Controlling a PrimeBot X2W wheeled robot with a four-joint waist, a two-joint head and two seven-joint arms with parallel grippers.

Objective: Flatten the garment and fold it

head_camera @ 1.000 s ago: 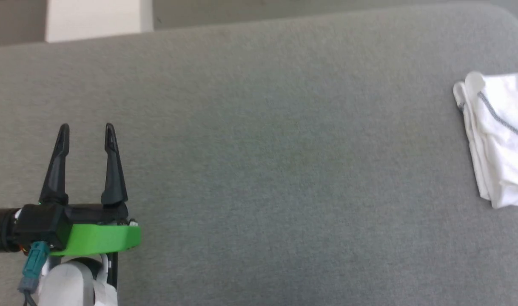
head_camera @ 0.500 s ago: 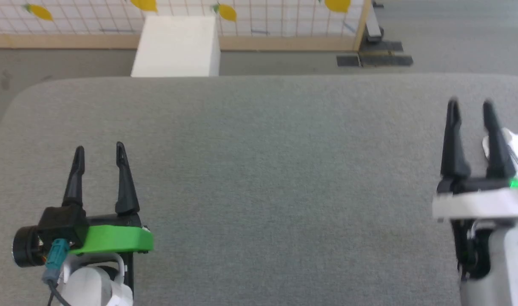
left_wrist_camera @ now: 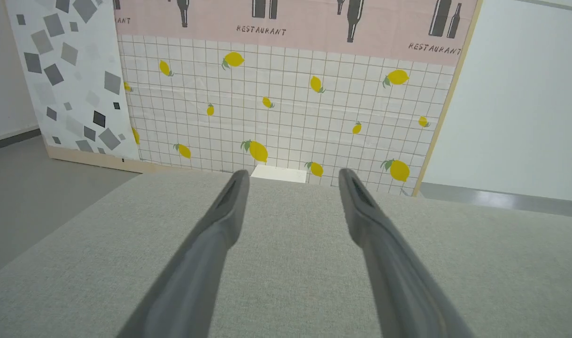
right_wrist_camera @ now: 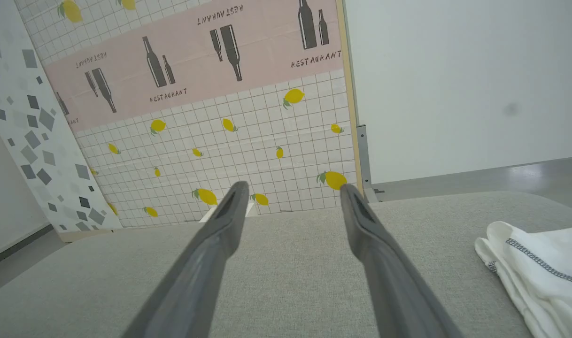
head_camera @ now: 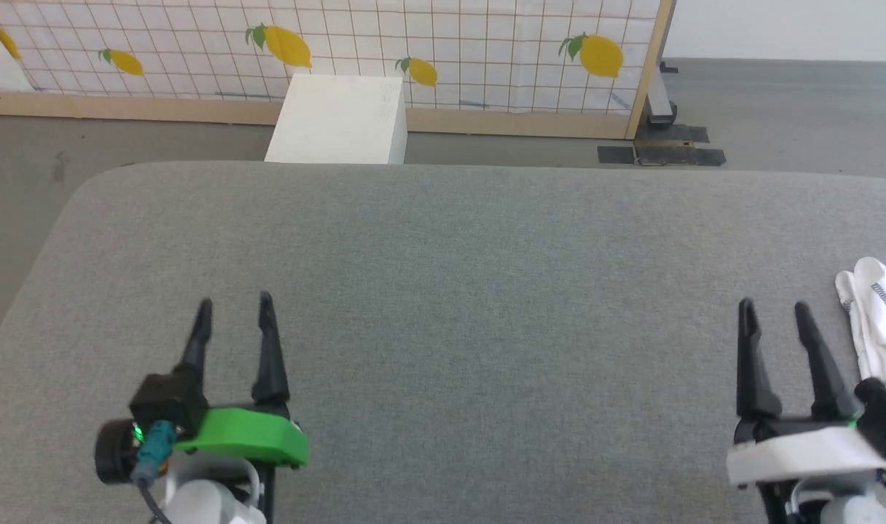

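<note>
Bunched white shirt (head_camera: 879,327) on the grey pad (head_camera: 450,291)
It lies just beside the right gripper (head_camera: 772,306), outside its wide jaws; the left gripper (head_camera: 236,300), jaws wide too, is far from it

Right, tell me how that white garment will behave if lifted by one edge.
Probably floppy: the white garment lies bunched in soft folds on the grey fabric surface, so it should drape and unfold rather than hold shape. Likely light, since the fabric looks thin. A push would probably wrinkle it more than slide it over that textured surface.
</note>
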